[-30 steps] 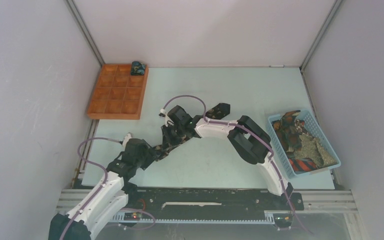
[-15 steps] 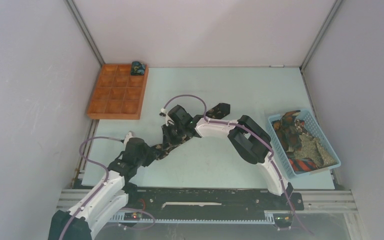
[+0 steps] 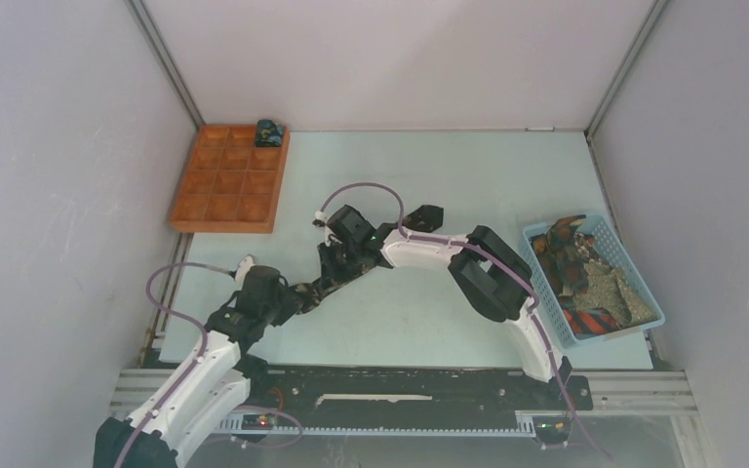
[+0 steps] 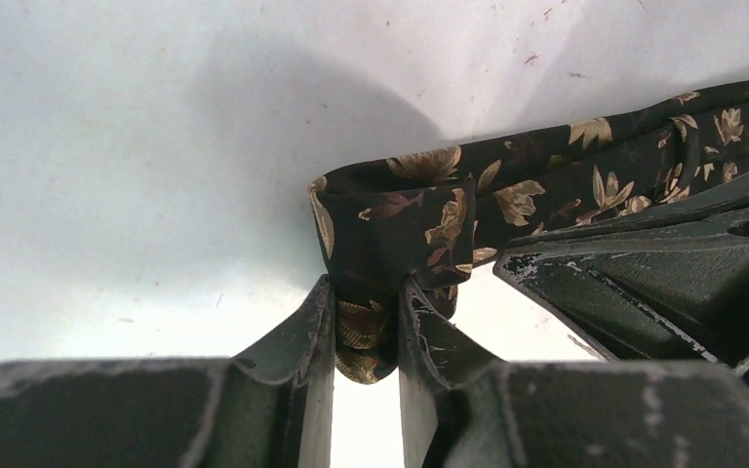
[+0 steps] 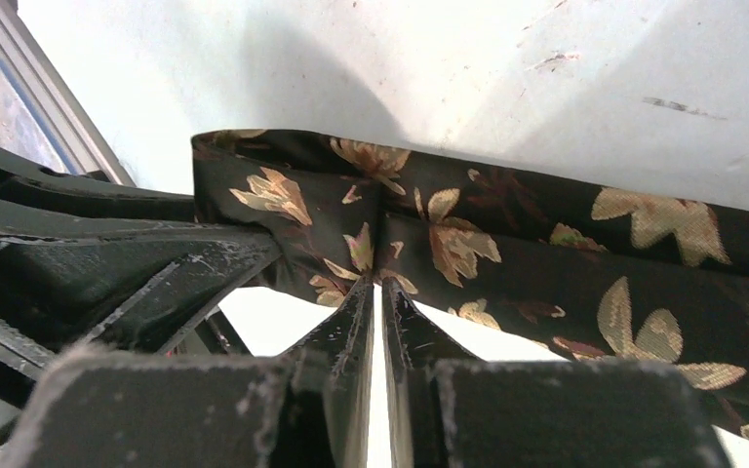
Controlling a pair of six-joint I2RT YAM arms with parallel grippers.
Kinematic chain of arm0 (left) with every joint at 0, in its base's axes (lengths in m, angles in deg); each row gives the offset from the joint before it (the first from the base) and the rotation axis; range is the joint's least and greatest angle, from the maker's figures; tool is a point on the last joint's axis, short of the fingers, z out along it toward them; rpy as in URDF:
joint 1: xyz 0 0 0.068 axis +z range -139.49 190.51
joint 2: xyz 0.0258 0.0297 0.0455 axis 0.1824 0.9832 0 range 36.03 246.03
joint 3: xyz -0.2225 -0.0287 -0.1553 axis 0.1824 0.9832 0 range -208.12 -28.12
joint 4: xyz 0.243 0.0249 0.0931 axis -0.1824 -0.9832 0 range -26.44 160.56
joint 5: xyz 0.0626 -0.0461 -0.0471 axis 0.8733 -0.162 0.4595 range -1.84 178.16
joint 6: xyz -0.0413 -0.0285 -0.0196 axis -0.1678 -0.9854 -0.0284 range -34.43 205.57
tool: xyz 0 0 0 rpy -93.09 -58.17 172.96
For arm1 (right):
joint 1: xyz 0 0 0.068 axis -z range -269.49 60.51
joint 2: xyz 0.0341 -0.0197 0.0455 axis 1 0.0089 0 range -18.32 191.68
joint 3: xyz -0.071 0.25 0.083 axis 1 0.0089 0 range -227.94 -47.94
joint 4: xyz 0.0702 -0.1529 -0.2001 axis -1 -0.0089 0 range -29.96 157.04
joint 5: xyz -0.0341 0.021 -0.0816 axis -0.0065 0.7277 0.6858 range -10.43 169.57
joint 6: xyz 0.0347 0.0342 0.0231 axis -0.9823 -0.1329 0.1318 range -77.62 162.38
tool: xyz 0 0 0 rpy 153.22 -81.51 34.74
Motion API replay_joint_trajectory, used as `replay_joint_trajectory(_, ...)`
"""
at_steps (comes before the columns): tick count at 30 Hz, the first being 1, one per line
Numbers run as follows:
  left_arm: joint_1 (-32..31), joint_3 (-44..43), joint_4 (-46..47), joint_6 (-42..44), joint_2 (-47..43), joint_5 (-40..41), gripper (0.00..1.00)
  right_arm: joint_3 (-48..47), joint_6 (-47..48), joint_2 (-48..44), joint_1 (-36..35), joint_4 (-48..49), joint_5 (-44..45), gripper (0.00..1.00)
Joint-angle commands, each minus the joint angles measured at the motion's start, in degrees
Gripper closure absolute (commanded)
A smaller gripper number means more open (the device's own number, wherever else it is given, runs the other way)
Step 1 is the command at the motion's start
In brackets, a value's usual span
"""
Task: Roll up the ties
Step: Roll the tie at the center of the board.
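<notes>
Two grips, one tie: left gripper jaws closed on the folded end of the black leaf-pattern tie, right gripper jaws closed on its band just beside, near-left on the table. One rolled tie in the orange tray's far-right corner cell. Loose ties in the blue basket.

Bright even light — soft shadows, foreground blurred.

The compartment tray is sitting at the far left of the table, with a rolled tie lying in its far right compartment. The mesh basket is standing at the right edge, holding loose ties. Left of centre, an unrolled tie is running from the left gripper to the right gripper just behind it.
</notes>
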Motion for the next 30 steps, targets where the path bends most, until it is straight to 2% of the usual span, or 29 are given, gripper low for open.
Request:
replay_joint_trajectory(1, 0.37, -3.29, -4.24, 2.9, 0.13, 3.27, 0.94, -2.96, 1.36, -1.31, -0.97, -0.91, 1.97, 0.9)
replay_joint_trajectory(18, -1.05, -11.8, -11.91, 6.86, 7.28, 7.69, 1.0, -11.32, 1.42, 6.08, -4.63, -3.24, 0.82, 0.9)
replay_joint_trajectory(30, -4.26, -20.66, -16.72, 10.87, 18.16, 12.34, 1.0, -8.21, 1.46, 4.32, -3.89, -1.24, -0.69, 0.9)
